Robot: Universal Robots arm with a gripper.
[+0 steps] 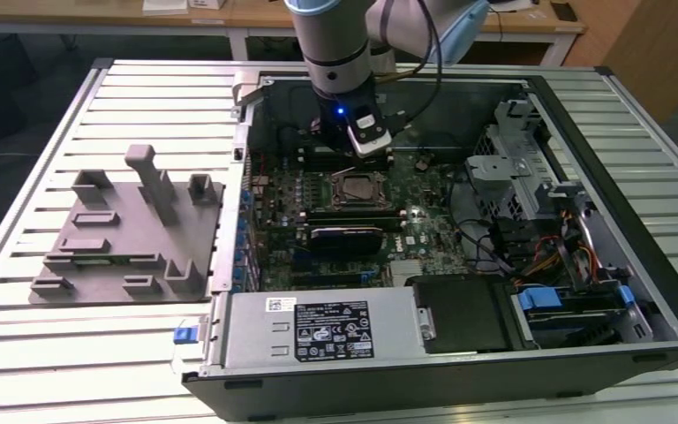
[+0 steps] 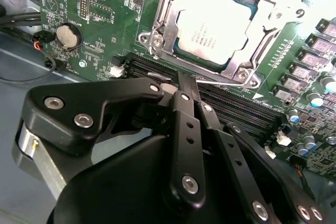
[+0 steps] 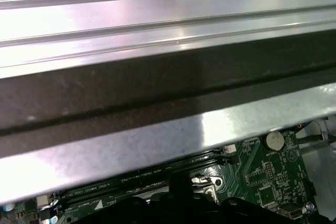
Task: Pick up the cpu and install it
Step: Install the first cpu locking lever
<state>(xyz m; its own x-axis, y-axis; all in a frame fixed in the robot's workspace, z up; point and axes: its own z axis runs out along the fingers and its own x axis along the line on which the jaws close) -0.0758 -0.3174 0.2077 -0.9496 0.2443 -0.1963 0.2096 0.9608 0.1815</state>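
We find the gripper [image 2: 186,80] low over the motherboard [image 2: 105,3] inside the open computer case [image 1: 433,389]. Its jaws are drawn together to a narrow tip, with nothing that we can see between them. The cpu [image 2: 216,27] lies just ahead of the jaw tips and apart from them, seated flat in its socket with the metal socket frame [image 2: 157,35] close around it. The memory slots [image 2: 247,111] run crosswise under the tips. A thin wire lever [image 2: 220,81] sits right at the tips; we cannot tell whether they touch it. Our judgement on handling: the chip is light, thin and rigid. Its smooth metal top is likely slippery to pads, and its underside and the socket are delicate. It is best taken by two opposite edges at the rim, kept level, with a gentle squeeze. The frame leaves little edge free.
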